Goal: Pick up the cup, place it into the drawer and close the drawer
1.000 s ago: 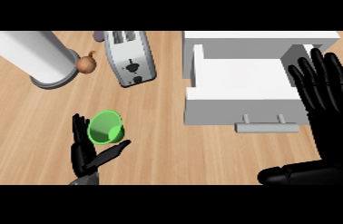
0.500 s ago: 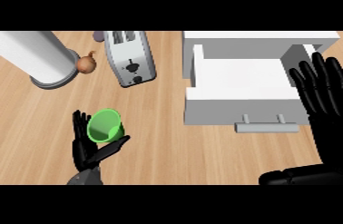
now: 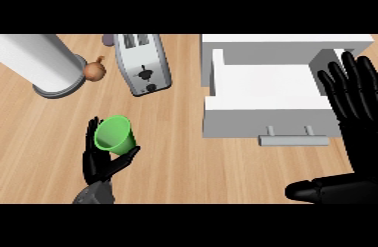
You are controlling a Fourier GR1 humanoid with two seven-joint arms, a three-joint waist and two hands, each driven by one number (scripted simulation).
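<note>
A green cup [image 3: 114, 135] lies tilted in my left hand [image 3: 103, 161] at the lower left of the counter, its mouth facing up and left. The fingers sit behind the cup and the thumb curls round its lower right side. The white drawer [image 3: 269, 88] stands pulled open at the right, with a grey handle [image 3: 293, 139] on its front and nothing inside. My right hand [image 3: 356, 98] is open with straight fingers pointing up, beside the drawer's right edge.
A silver toaster [image 3: 143, 63] stands at the upper middle. A large white cylinder [image 3: 40, 63] on a grey base sits at the upper left, with a small brown onion-like thing [image 3: 95, 71] beside it. Bare wooden counter lies between the cup and the drawer.
The left hand and the cup have shifted slightly up. The right hand has stayed in about the same place beside the drawer's right edge.
</note>
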